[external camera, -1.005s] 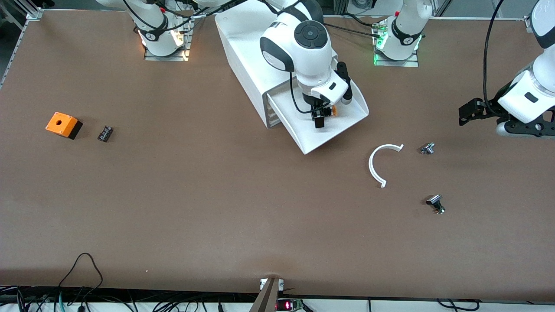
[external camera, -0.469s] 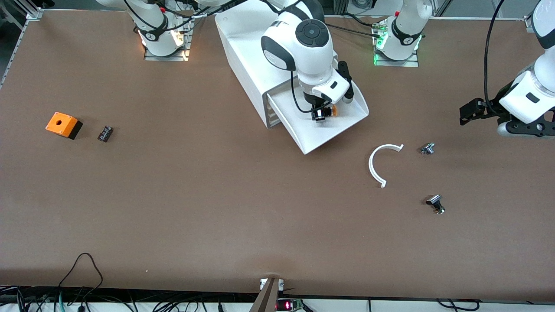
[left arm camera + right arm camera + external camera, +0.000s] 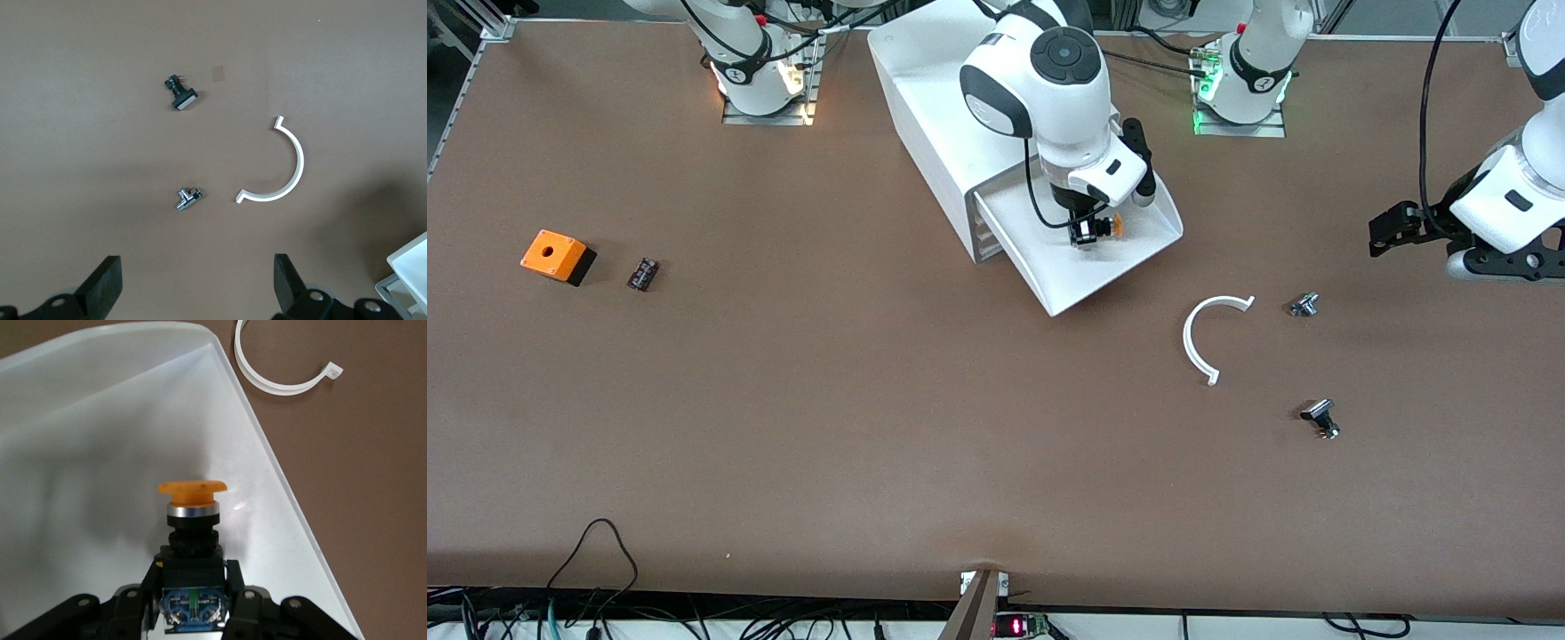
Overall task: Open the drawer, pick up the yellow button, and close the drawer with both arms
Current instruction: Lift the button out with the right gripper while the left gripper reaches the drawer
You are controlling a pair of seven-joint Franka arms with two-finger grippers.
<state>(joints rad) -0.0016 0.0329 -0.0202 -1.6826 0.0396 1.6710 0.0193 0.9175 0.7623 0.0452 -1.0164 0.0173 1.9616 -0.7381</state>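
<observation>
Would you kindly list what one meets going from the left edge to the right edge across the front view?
Orange box → small black component → white cabinet → right claw, shut on the button over the open drawer → white arc piece → left claw, open, waiting.

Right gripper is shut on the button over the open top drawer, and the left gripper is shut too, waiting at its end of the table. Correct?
Not quite. The left gripper is open, as the left wrist view shows. The right gripper is indeed shut on the button over the open drawer.
</observation>
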